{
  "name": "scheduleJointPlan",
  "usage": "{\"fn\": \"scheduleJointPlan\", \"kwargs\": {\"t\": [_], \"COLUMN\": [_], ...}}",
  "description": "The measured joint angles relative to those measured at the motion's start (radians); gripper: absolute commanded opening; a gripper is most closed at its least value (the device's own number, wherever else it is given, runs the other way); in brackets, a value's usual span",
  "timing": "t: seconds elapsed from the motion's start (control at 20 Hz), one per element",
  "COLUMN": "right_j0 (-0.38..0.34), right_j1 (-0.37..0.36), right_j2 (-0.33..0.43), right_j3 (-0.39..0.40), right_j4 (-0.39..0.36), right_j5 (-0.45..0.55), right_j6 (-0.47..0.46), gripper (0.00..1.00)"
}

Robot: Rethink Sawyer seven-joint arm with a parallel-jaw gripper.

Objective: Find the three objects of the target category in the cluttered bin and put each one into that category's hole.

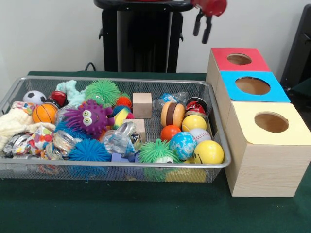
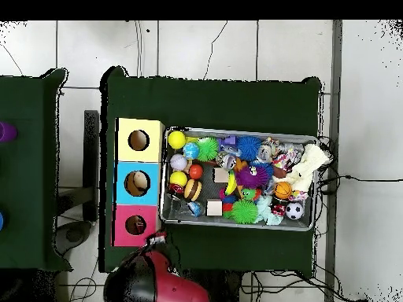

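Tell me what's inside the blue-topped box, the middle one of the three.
In the overhead view, something pale and round shows through the hole of the blue-topped box; I cannot tell what it is. From the front, the hole shows only brown interior. The rest is covered by the box's top.

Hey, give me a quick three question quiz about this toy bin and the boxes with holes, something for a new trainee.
1. True or false: the gripper is down inside the wire bin.
2. In the front view, which box lies nearest the camera? A) red box B) blue box C) yellow box
3. Fill in: the purple toy with big eyes sits just below a spiky ____ ball.

Key: 1 false, it hangs above the table behind the boxes. 2 C. 3 green.
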Motion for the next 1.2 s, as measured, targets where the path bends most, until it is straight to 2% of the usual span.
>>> {"fn": "scheduleJointPlan", "kwargs": {"t": [0.15, 0.2, 0.3, 0.55, 0.85, 1.2], "right_j0": [-0.097, -0.158, -0.197, -0.341, -0.448, -0.518], "right_j1": [0.013, 0.024, 0.035, 0.104, 0.157, 0.167], "right_j2": [0.006, 0.012, 0.017, 0.046, 0.105, 0.184], "right_j3": [-0.05, -0.084, -0.109, -0.25, -0.391, -0.47], "right_j4": [-0.045, -0.087, -0.118, -0.282, -0.448, -0.568], "right_j5": [0.041, 0.06, 0.075, 0.155, 0.246, 0.294], "right_j6": [0.0, 0.0, -0.001, -0.011, -0.048, -0.093], "gripper": [1.0, 1.0, 1.0, 1.0, 1.0, 1.0]}}
